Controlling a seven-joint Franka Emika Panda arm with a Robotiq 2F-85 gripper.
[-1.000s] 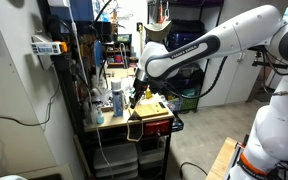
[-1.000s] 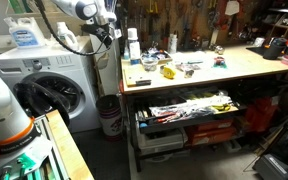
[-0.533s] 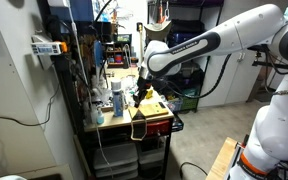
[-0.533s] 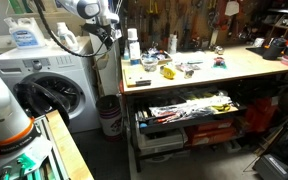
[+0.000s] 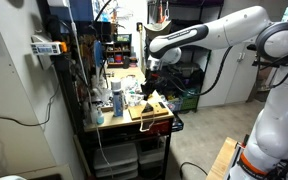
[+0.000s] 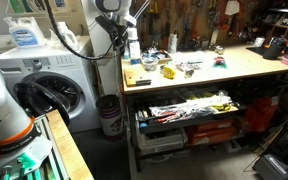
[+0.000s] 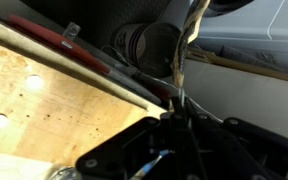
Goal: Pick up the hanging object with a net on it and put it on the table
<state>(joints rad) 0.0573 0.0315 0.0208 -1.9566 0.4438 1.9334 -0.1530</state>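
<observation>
1. Although the wrist view looks straight along the gripper [image 7: 176, 118], its black fingers merge into shadow, but I can tell that the jaws are pinched almost shut.
2. A thin pale strand [image 7: 181, 60] runs from where the fingers meet toward the top of that view. Whether it is gripped, or belongs to the netted object, cannot be told.
3. The netted object cannot be picked out with certainty in any view.
4. Beside the gripper lies the plywood top of the workbench [image 7: 39, 100], with a red bar [image 7: 59, 42] along its edge and the round door of a washing machine [image 7: 149, 48] beyond.
5. In an exterior view the gripper hangs above the bench end, apart from the clutter, with a blue-and-white bottle [image 5: 117, 98] standing nearby.
6. In an exterior view hand tools [image 6: 184, 18] hang on the wall behind the bench, and an open drawer [image 6: 189, 108] below holds more.
</observation>
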